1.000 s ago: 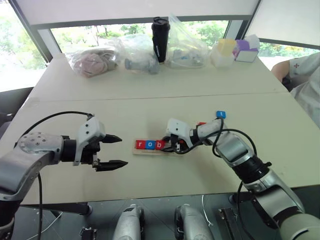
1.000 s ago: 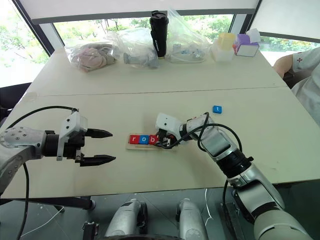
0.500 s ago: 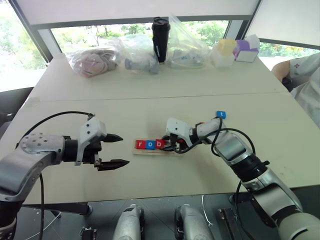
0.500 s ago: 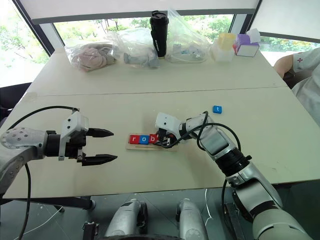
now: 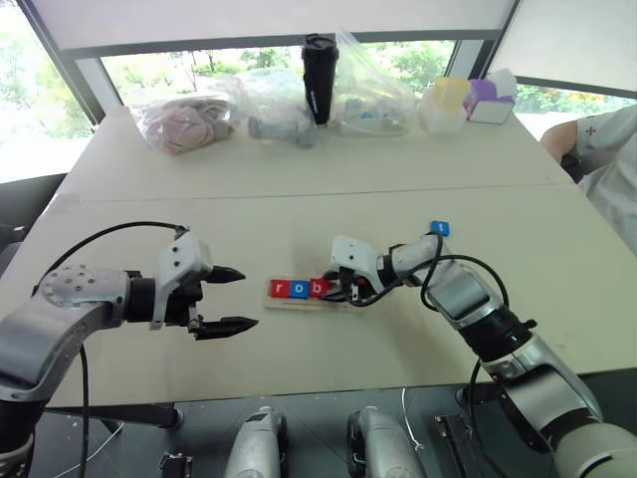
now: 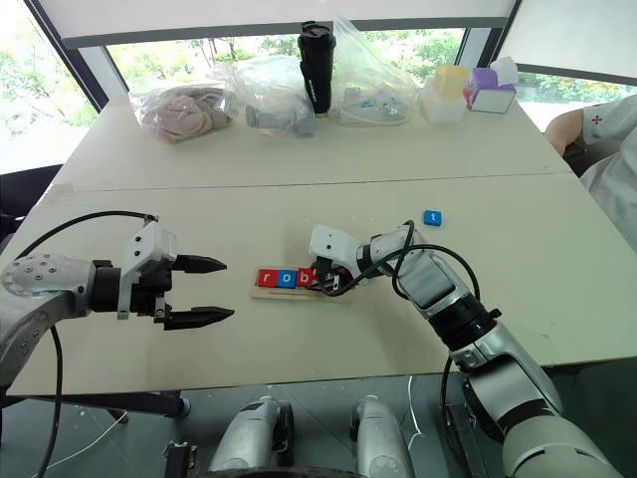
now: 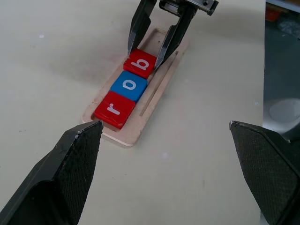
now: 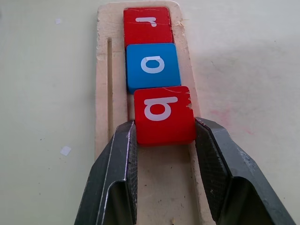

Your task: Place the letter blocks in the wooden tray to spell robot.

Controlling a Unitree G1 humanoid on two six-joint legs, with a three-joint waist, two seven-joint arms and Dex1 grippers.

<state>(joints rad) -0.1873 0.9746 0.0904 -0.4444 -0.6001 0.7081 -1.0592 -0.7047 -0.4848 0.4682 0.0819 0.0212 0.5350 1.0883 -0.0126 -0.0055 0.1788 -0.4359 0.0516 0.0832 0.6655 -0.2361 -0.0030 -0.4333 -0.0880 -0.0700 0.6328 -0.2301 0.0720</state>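
Note:
The wooden tray (image 5: 299, 303) lies at the table's middle with three letter blocks in a row: red r (image 8: 147, 26), blue o (image 8: 152, 67) and red b (image 8: 164, 115). My right gripper (image 8: 164, 129) is shut on the red b block, one finger against each side, with the block resting in the tray. A blue t block (image 5: 439, 228) lies loose on the table beyond the right arm. My left gripper (image 5: 247, 299) hovers left of the tray, open and empty, pointing toward it.
Plastic bags (image 5: 184, 119), a black tumbler (image 5: 318, 78) and small coloured boxes (image 5: 468, 100) line the table's far edge. A person's sleeve (image 5: 607, 159) shows at the right edge. A seam (image 5: 299, 194) crosses the table beyond the tray.

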